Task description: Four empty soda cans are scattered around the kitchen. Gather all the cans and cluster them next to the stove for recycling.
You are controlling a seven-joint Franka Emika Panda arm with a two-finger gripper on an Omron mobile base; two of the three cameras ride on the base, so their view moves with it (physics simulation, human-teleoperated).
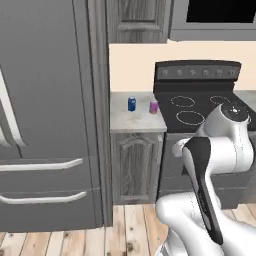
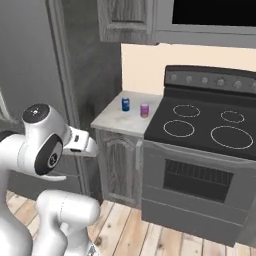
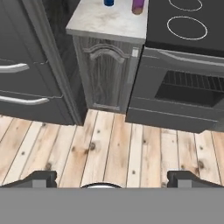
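The gripper (image 3: 112, 179) is spread wide and holds nothing. In the hand view it looks down at the plank floor (image 3: 109, 144), with the two finger tips far apart at the bottom.

Two of the soda cans already stand on the small marble counter (image 1: 136, 120) between the tall grey refrigerator (image 1: 45, 110) and the stove (image 1: 200, 107). The blue can (image 1: 132, 103) is to the left, and the purple can (image 1: 154, 106) is to the right, just beside the stove's left edge. The two are near each other but not touching. The other two cans, it seems, must be looked for in other parts of the kitchen.

I judge the step in hand to be going for another can, since these two are already in a good place. To do it well, the arm should stay folded and high while the base drives, so that it does not hit the counter or the oven door handle (image 2: 195, 152). The jaws can stay open as they are. When a new can arrives here, it should go on the free part of the counter in front of the two cans, without knocking them.

Both cans stand upright: their long axis is vertical and the silvery tops point to the ceiling. A grasp from the side, across the round body, looks the most secure.
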